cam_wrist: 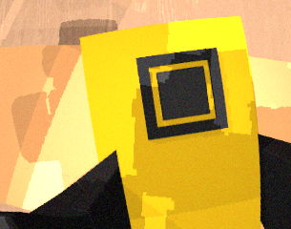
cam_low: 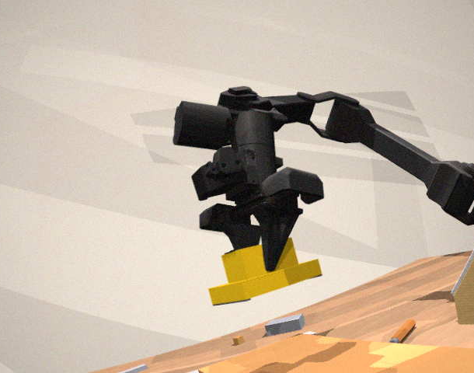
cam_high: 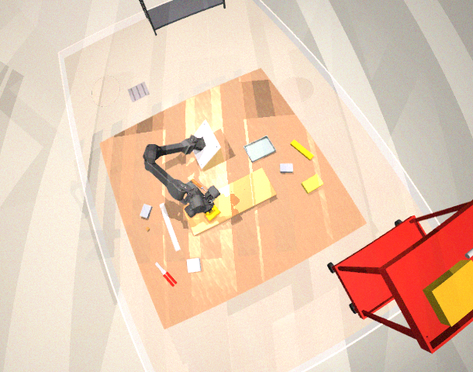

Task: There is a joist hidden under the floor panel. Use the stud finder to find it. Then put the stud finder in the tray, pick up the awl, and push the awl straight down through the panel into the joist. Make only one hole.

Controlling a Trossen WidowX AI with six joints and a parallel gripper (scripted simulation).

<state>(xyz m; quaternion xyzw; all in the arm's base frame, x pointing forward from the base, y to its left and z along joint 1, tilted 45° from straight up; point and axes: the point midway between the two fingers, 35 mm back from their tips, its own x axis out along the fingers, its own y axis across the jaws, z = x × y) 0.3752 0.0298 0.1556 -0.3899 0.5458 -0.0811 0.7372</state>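
Observation:
My gripper point(cam_high: 209, 206) point(cam_low: 251, 260) point(cam_wrist: 181, 148) is shut on the yellow stud finder point(cam_high: 213, 213) point(cam_low: 245, 290) point(cam_wrist: 112, 95). It holds the stud finder in the air, above the near-left end of the panel in the top view. The stud finder is slightly tilted in the exterior view. Its square display is dark with a yellow outline in the wrist view. The pale yellow floor panel point(cam_high: 250, 187) point(cam_low: 437, 361) lies flat. The awl point(cam_high: 197, 184) point(cam_low: 403, 330), with an orange handle, lies beside the panel. The glassy tray point(cam_high: 260, 149) stands beyond the panel. The joist is hidden.
A white-topped wedge point(cam_high: 208, 139) stands by the arm's base. Near the tray are a yellow bar point(cam_high: 302, 149), a grey block point(cam_high: 286, 167) and a yellow block point(cam_high: 312, 184). A white strip point(cam_high: 170, 227), another grey block point(cam_high: 145, 211) and red-handled pliers point(cam_high: 169, 277) lie left of the panel.

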